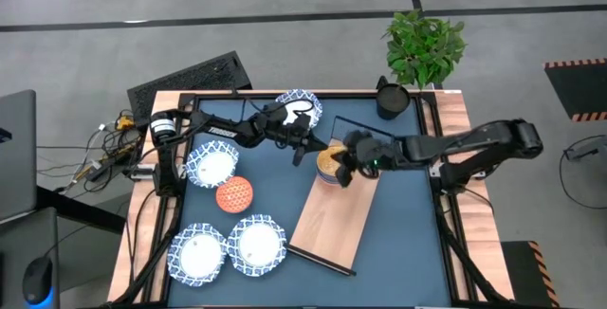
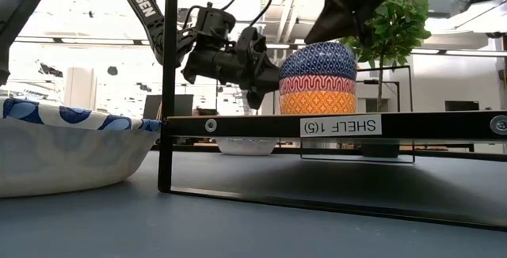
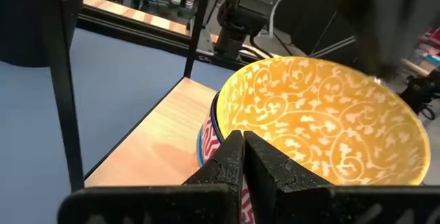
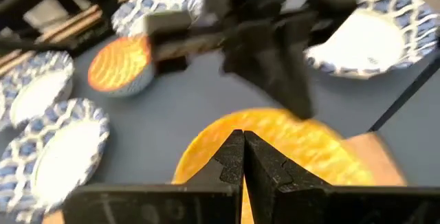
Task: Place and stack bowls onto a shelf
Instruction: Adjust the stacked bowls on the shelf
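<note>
A stack of small bowls (image 1: 329,163) stands on the far end of the light-wood shelf (image 1: 334,222). In the low view the top bowl (image 2: 318,60) is blue patterned, above a red band and an orange bowl (image 2: 317,102). The top bowl's inside (image 3: 323,121) is yellow. My left gripper (image 3: 243,139) is shut at the stack's left side, also seen level in the low view (image 2: 268,80). My right gripper (image 4: 243,137) is shut above the top bowl's yellow inside (image 4: 289,148); it comes down from above (image 2: 352,17). My left gripper meets the top bowl's outer wall just under the rim (image 3: 218,124) with its shut fingertips. It comes level from the table's left. The bowl sits upright on the stack. My right gripper hangs over the top bowl's right rim; I cannot tell whether it touches it.
Three white bowls with blue rims (image 1: 211,165) (image 1: 199,254) (image 1: 258,245) and an upright bowl with an orange inside (image 1: 234,195) lie on the blue mat left of the shelf. Another white bowl (image 1: 300,110) lies at the far edge. A dark pot (image 1: 391,99) and a plant (image 1: 424,44) stand at the far right.
</note>
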`<state>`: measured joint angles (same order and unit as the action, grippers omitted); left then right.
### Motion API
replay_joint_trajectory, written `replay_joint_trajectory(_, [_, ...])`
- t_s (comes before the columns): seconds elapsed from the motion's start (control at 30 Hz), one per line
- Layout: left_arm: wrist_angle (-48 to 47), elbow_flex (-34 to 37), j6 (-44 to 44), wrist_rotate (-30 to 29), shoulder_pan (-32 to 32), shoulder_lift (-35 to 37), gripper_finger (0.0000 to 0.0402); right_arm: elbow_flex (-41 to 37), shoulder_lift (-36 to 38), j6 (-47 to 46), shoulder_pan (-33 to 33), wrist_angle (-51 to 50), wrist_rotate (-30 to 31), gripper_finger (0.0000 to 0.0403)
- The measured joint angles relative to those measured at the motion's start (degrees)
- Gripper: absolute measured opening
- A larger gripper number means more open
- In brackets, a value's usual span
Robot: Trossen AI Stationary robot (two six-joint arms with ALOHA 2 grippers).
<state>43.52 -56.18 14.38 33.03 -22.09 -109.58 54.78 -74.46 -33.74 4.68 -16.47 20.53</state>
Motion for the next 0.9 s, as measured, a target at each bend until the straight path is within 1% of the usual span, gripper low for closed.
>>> replay_joint_trajectory(0.13, [-0.58,0.00,-0.27,-0.57,0.00,-0.02,0.0000,-0.13,-1.12,-1.67,4.64,-0.29,2.63,0.0030])
replay_joint_trajectory(0.23, [-0.51,0.00,-0.21,-0.52,0.00,-0.02,0.0000,0.07,-2.01,-3.35,7.21,0.26,6.58,0.0030])
replay_joint_trajectory(0.37, [-0.49,0.00,0.03,-0.52,0.02,-0.02,0.0000,0.03,-2.01,-4.76,9.29,-1.25,12.28,0.0030])
replay_joint_trajectory(0.43, [-0.51,0.00,0.15,-0.58,0.02,-0.02,0.0000,0.00,-1.99,-6.74,9.73,-3.78,14.10,0.0030])
replay_joint_trajectory(0.57, [-0.45,0.00,0.26,-0.72,0.11,-0.02,0.0000,0.00,-3.87,-9.83,10.81,-5.95,16.29,0.0030])
replay_joint_trajectory(0.73, [-0.16,-0.09,0.34,-0.52,0.24,-0.02,0.0000,0.00,-6.67,-9.97,11.55,-5.38,17.28,0.0030])
replay_joint_trajectory(0.9, [-0.20,-0.09,0.43,-0.52,0.33,-0.02,0.0000,0.00,-7.41,-9.94,11.46,-5.22,17.50,0.0030])
